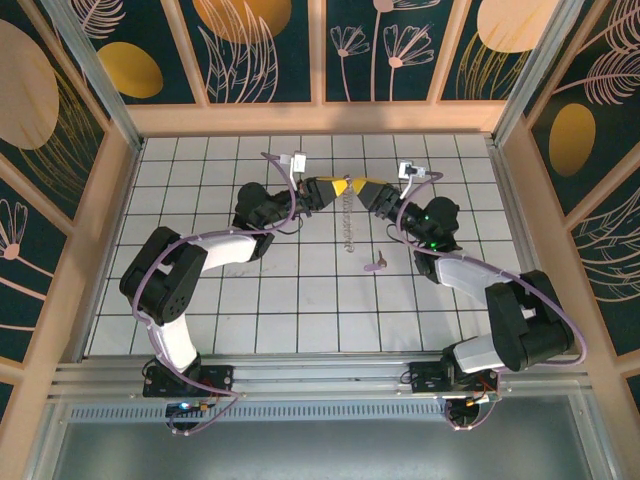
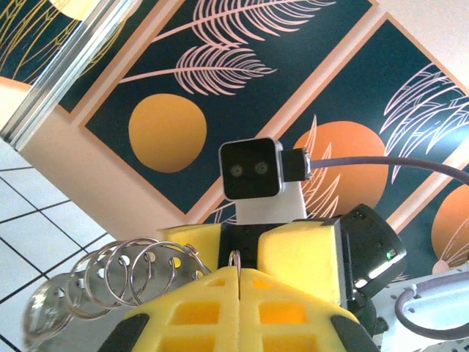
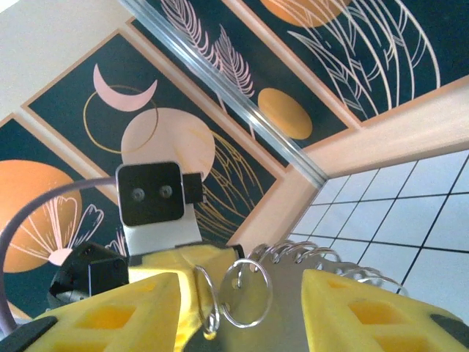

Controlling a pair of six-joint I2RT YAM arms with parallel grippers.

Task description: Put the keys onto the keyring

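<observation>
Above mid-table, left hand [image 1: 338, 187] pinches keyring [image 1: 348, 225]; key [image 1: 377, 262] on tiles.

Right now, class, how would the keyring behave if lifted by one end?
The keyring probably flops: its linked wire rings droop away from the left fingers. Thin, shiny wire may slip. It looks light, being mostly open loops.

White grid-lined worktop [image 1: 300, 290], pale wood frame [image 1: 320, 118]; dark teal wall panels [image 1: 260, 60], orange discs, pink leaf outlines; even light
</observation>
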